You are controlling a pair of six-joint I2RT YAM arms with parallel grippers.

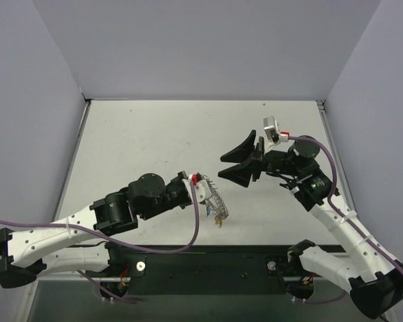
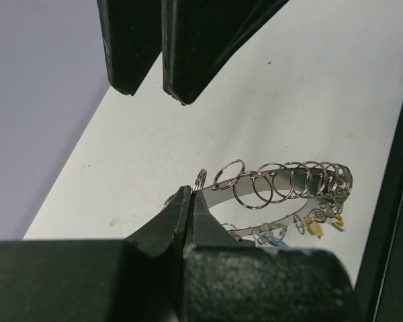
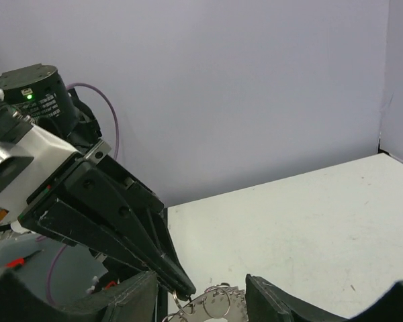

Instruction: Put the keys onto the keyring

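Note:
My left gripper (image 1: 208,193) is shut on the keyring (image 1: 218,204), a silvery band lined with small split rings, and holds it above the table. In the left wrist view the jaws (image 2: 190,196) pinch one end of the keyring (image 2: 282,182), with a yellow-headed key (image 2: 314,227) and a blue-headed one (image 2: 277,239) hanging from it. My right gripper (image 1: 230,165) is open and empty, just above and to the right of the keyring, not touching it. In the right wrist view its fingers (image 3: 138,298) straddle the keyring (image 3: 218,303), beside the left gripper (image 3: 183,290).
The white table (image 1: 154,141) is walled by grey panels on three sides. A black strip (image 1: 208,258) runs along the near edge by the arm bases. The right arm's purple cable (image 1: 332,168) loops near the right wall.

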